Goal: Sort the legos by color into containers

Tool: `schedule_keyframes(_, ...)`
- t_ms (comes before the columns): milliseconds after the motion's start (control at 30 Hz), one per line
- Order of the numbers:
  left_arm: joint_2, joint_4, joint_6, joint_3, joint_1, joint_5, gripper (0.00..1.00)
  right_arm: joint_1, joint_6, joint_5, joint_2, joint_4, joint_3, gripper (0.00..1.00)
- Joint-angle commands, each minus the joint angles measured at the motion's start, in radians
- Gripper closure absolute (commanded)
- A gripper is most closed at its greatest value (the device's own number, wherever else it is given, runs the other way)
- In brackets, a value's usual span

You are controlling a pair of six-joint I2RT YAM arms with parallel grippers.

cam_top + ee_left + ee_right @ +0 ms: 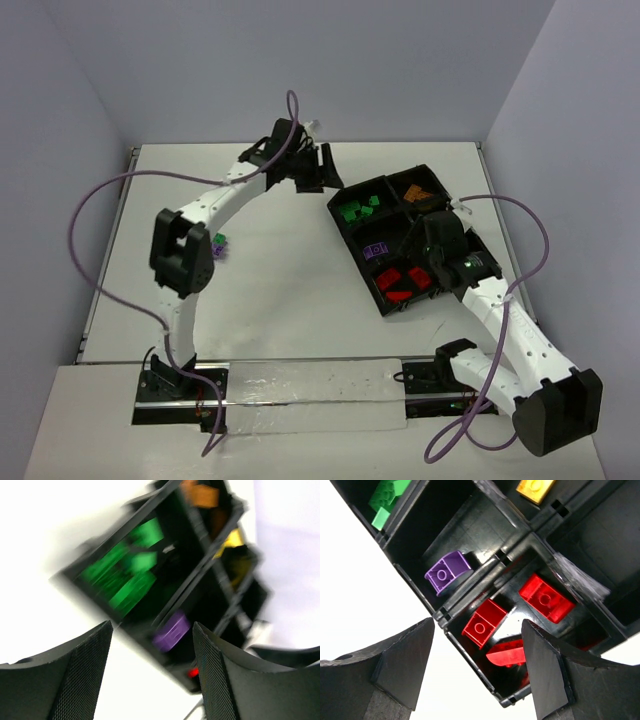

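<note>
The black divided tray (352,238) lies right of centre. Its containers hold green legos (360,210), orange ones (418,190), a purple one (377,247) and red ones (403,280). My left gripper (325,165) hangs open and empty by the tray's far left corner. Its blurred wrist view shows the green legos (127,575) and the purple brick (171,630) beyond the left gripper (151,630). My right gripper (478,625) is open and empty above the red compartment, over three red bricks (546,598). A purple brick (447,572) sits one compartment over. Small purple and green legos (218,244) lie on the table by the left arm's elbow.
A yellow brick (536,489) lies in another compartment of the tray. The left arm (185,255) arches over the table's left half, with a purple cable looping beside it. Grey walls close in the white table (290,290) on three sides.
</note>
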Motion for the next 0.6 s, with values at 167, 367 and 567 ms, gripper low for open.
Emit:
schedule_keyframes(167,-0.47,-0.293,0.184,-0.469,0.143,-0.613,0.24,0.007,-0.043,-0.045,0.049,0.096,0.062,0.22)
schedule_keyframes(367,-0.557,-0.38,0.147,-0.654,0.273,-0.87,0.11,0.014,-0.049,-0.062,0.079,0.113,0.068,0.22)
schedule_keyframes(567,-0.614,-0.372,-0.041,-0.769,0.358,-0.793,0.12,0.016,-0.061,-0.072,0.091,0.116,0.081,0.22)
